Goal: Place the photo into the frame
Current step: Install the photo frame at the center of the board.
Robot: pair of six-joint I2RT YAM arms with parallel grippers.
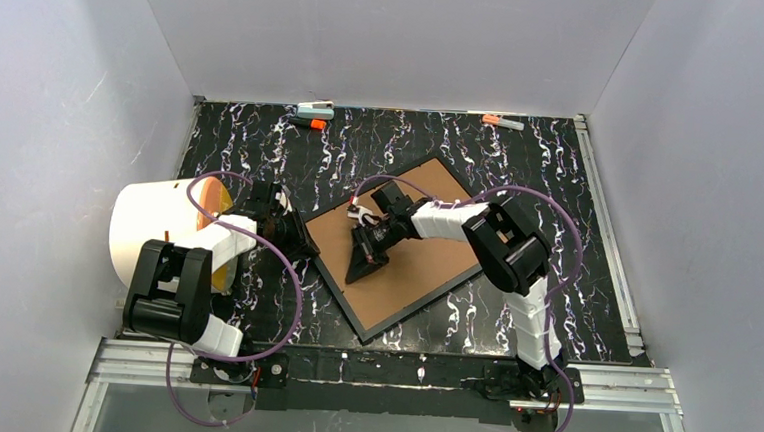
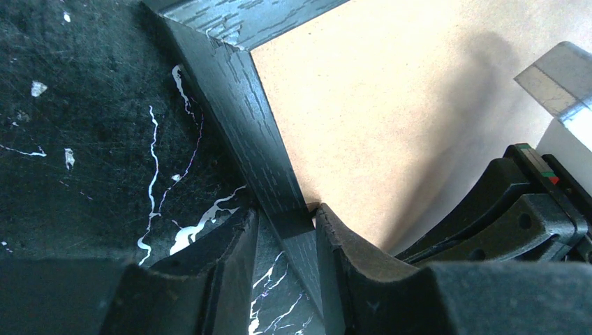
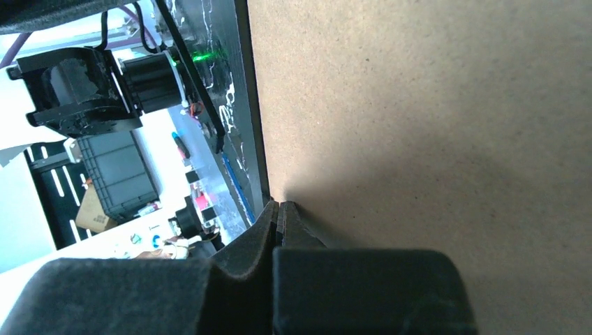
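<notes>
The black frame [image 1: 423, 304] lies flat on the table with the brown backing board [image 1: 425, 259] set inside it. My left gripper [image 1: 294, 239] is at the frame's left edge. In the left wrist view its jaws [image 2: 285, 223] close across the black rail [image 2: 237, 105], with one finger on the table side and the other against the board [image 2: 391, 91]. My right gripper [image 1: 363, 270] is shut, with its tips [image 3: 279, 206] pressed on the board [image 3: 419, 139] close to the frame's edge [image 3: 255, 139]. The photo is out of view.
A large white cylinder with an orange face [image 1: 147, 227] stands at the left, beside my left arm. A clip [image 1: 315, 107] and two markers [image 1: 311, 124] [image 1: 504, 121] lie along the back edge. Grey walls enclose the table.
</notes>
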